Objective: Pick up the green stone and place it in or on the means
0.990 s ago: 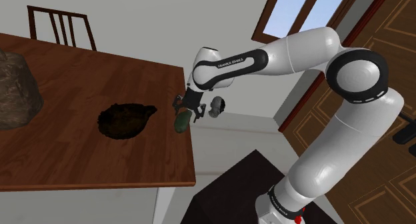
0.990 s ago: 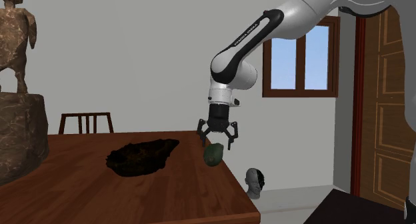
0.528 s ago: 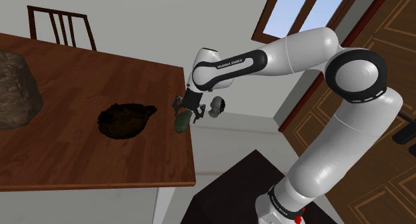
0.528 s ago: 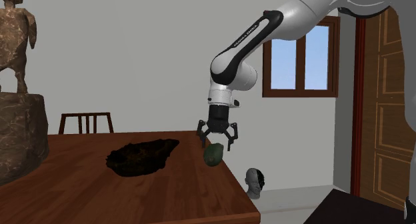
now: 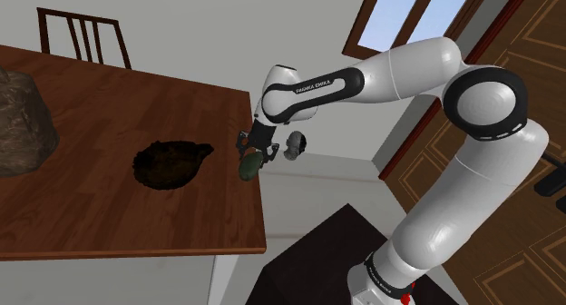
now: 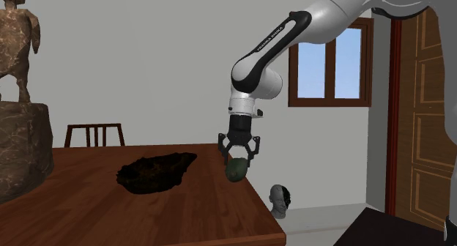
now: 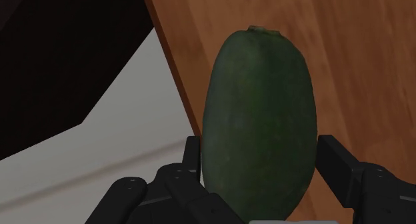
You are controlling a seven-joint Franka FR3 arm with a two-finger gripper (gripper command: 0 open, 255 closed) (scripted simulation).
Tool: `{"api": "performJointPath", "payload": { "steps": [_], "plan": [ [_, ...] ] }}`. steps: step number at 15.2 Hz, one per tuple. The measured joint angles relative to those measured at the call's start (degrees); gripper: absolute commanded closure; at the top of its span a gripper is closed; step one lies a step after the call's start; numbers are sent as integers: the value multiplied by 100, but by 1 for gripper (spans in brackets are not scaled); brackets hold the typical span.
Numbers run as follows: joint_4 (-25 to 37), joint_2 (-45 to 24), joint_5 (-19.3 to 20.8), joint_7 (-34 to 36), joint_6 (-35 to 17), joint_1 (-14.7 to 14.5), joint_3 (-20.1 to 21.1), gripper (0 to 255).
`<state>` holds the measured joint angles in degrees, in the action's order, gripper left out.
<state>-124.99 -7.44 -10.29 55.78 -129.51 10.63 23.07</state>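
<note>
The gripper (image 6: 239,161) has dropped lower, and its fingers (image 7: 333,166) now clasp the green stone (image 7: 260,123). The stone lies on its side on the counter (image 5: 109,203), right at its edge, apart from the dark bowl (image 5: 170,162).

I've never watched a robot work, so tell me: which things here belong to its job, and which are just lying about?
Part of the job:
green stone, near the table edge
gripper, down at the stone
dark bowl, where the stone should go

Just lying about:
chair
brown statue
small head on the floor
</note>
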Motion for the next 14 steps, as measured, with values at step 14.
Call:
{"api": "performJointPath", "payload": {
  "steps": [14],
  "plan": [
    [363, 459, -111, 24, 807, 46, 0, 255]
  ]
}}
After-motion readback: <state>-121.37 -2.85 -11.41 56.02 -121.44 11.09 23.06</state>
